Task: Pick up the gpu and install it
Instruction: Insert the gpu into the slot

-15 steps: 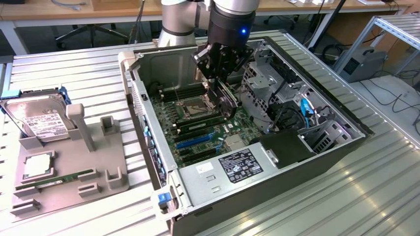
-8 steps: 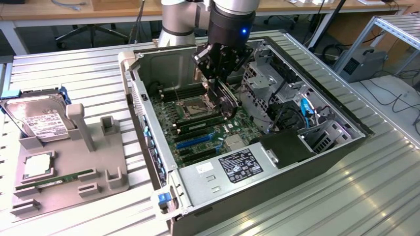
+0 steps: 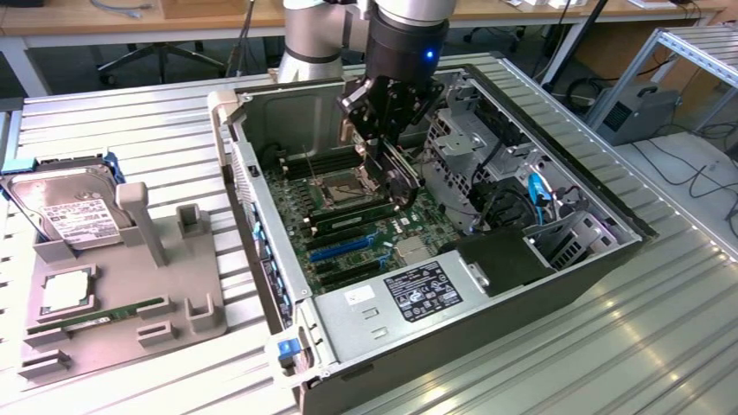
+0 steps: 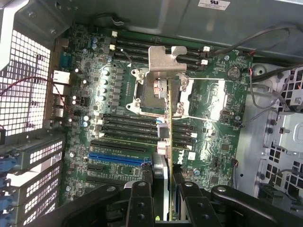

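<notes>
My gripper point(image 3: 385, 130) hangs inside the open computer case point(image 3: 381, 320), above the motherboard point(image 3: 346, 229). It is shut on the gpu point(image 3: 393, 173), a thin card that hangs edge-down from the fingers. In the wrist view the gpu point(image 4: 164, 118) runs edge-on away from my gripper point(image 4: 163, 191). Its silvery metal bracket point(image 4: 166, 59) is at the far end. The card hovers over the processor socket point(image 4: 151, 94) and the black slots point(image 4: 128, 125), apart from the board. The blue slot point(image 4: 118, 158) lies beside the card's near end.
A grey parts holder point(image 3: 138, 285) stands at the exterior view's left, carrying a hard drive point(image 3: 72, 216) and a green memory stick point(image 3: 98, 316). The metal drive cage point(image 3: 473, 143) and loose cables point(image 3: 537, 194) crowd the case beside the gripper. The rear slot covers point(image 4: 33, 161) line the case wall.
</notes>
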Controlling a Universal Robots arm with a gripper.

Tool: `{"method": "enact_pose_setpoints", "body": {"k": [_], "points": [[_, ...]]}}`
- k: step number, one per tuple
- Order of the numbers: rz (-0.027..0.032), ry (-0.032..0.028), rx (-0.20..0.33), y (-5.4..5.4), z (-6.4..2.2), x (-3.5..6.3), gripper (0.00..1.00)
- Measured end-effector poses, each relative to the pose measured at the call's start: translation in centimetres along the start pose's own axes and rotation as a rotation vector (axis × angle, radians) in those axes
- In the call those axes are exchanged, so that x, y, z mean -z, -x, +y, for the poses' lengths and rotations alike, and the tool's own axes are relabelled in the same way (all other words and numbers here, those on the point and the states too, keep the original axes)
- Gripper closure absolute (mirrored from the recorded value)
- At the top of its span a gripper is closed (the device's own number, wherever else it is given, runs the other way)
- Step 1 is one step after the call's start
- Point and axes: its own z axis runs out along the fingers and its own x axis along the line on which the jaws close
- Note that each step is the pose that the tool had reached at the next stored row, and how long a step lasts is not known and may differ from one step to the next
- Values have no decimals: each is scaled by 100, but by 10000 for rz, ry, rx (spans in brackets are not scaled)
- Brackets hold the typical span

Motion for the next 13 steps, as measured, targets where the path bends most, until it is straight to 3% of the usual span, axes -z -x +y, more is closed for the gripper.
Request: {"method": "enact_pose_setpoints", "body": {"k": [13], "points": [[4, 14, 518, 0, 0, 0, 73]]}}
